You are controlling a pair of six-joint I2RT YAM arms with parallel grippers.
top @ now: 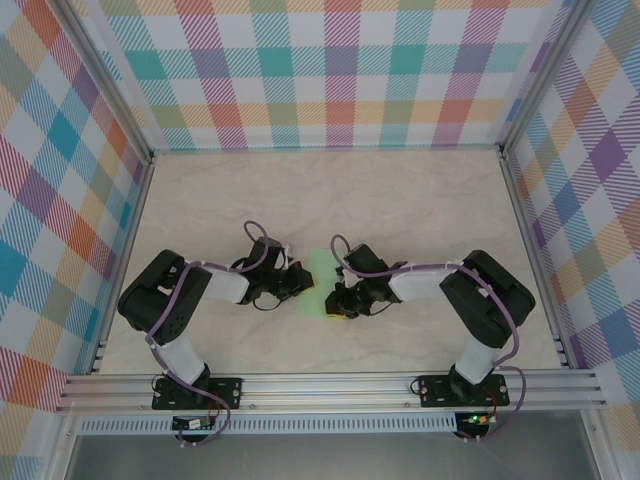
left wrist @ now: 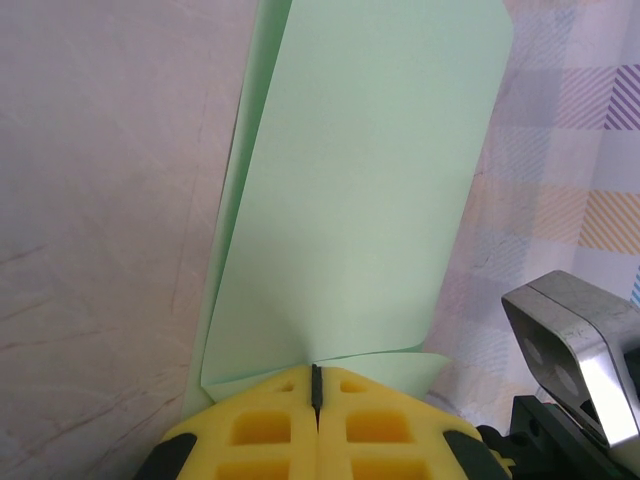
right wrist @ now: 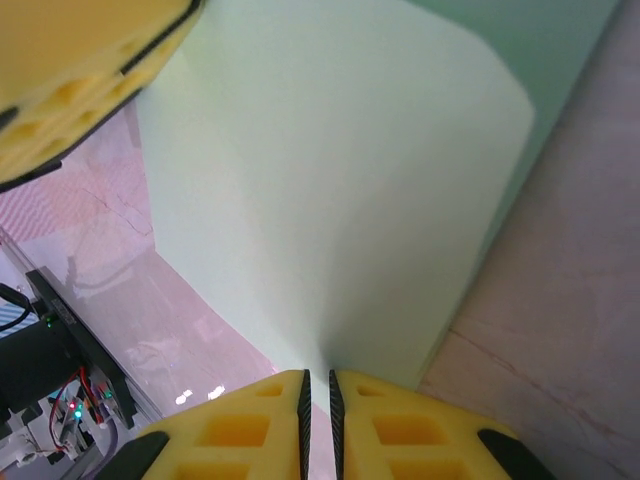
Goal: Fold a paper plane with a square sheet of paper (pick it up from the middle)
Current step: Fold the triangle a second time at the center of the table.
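Pinching the folded green paper (left wrist: 360,190)

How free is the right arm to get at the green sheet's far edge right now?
Probably fairly free: the right gripper is part open at one edge of the green sheet, and the left gripper clamps the opposite side. Nothing else seems to block that far edge.

From above, the square sheet of paper (top: 322,268) is partly hidden between the left gripper (top: 301,283) and right gripper (top: 337,300). At the left wrist, its lower edge vanishes behind yellow fingers (left wrist: 270,425), and its top is cut off.
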